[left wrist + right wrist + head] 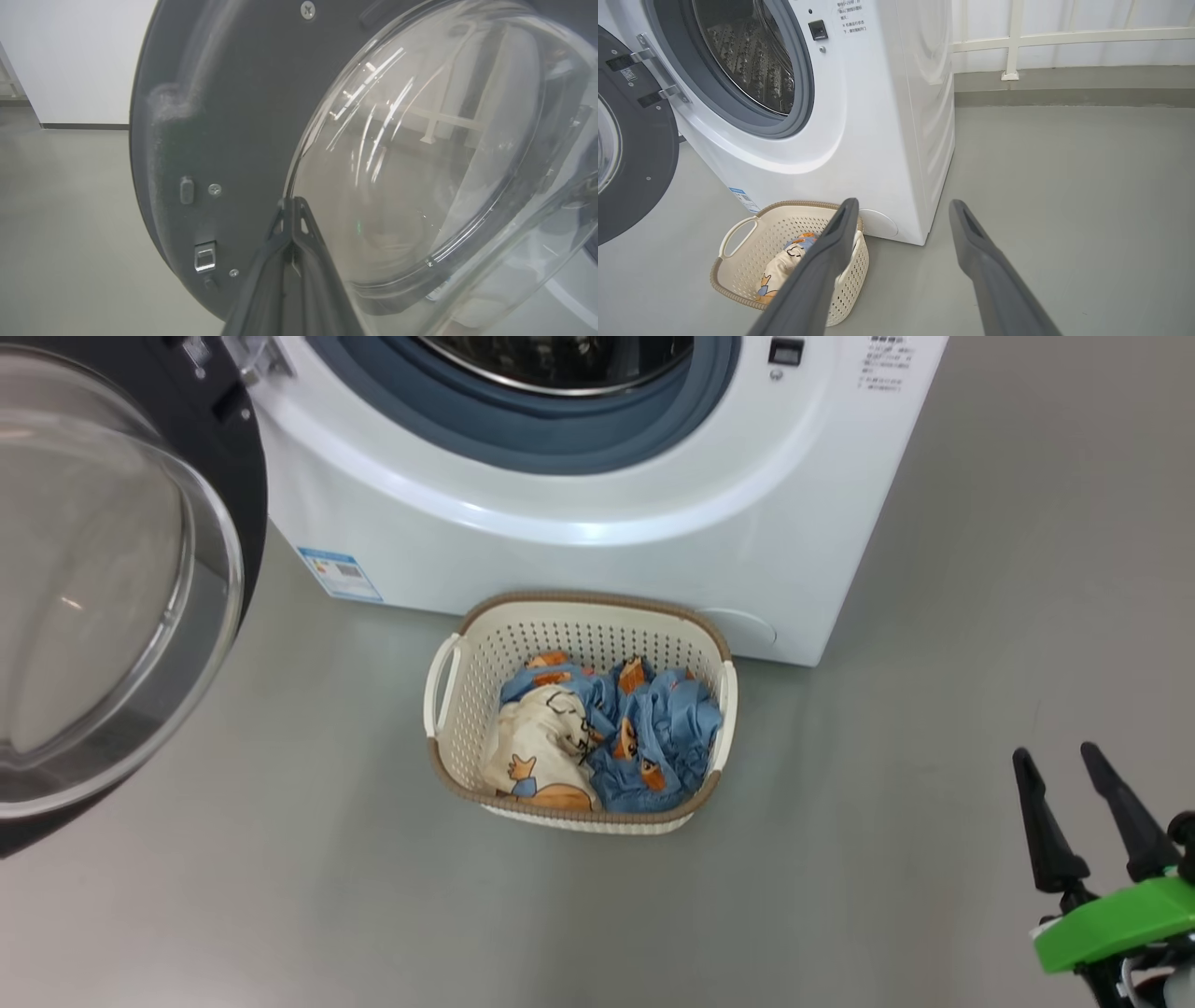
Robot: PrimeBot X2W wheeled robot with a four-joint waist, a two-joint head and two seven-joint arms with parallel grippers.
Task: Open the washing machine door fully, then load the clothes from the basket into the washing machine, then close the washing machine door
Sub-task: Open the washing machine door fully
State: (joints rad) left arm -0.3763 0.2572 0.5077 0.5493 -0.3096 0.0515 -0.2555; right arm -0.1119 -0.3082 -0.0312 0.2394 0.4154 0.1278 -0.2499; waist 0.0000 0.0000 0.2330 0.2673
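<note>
I am looking down at the washing machine (560, 551), a big white front-loader standing on a grey floor (280, 896). Its mouth is uncovered, ringed by a grey-blue seal (560, 439), and the right wrist view shows the steel drum (747, 60) behind it. The washing machine door (103, 588) is swung out on the machine's left side, with its black rim and bulging clear glass facing me. The basket (579, 602), cream with a brown rim, sits on the floor just in front of the machine, below the opening. The clothes (607, 728) lie inside it, blue with orange prints, one piece cream. My right gripper (1056, 753) is over bare floor, well to the right of the basket, its two dark fingers spread apart and empty. My left gripper (292, 201) has its fingers pressed together and holds nothing. Its tip is at the edge of the door's glass bulge, and I cannot tell whether it touches.
</note>
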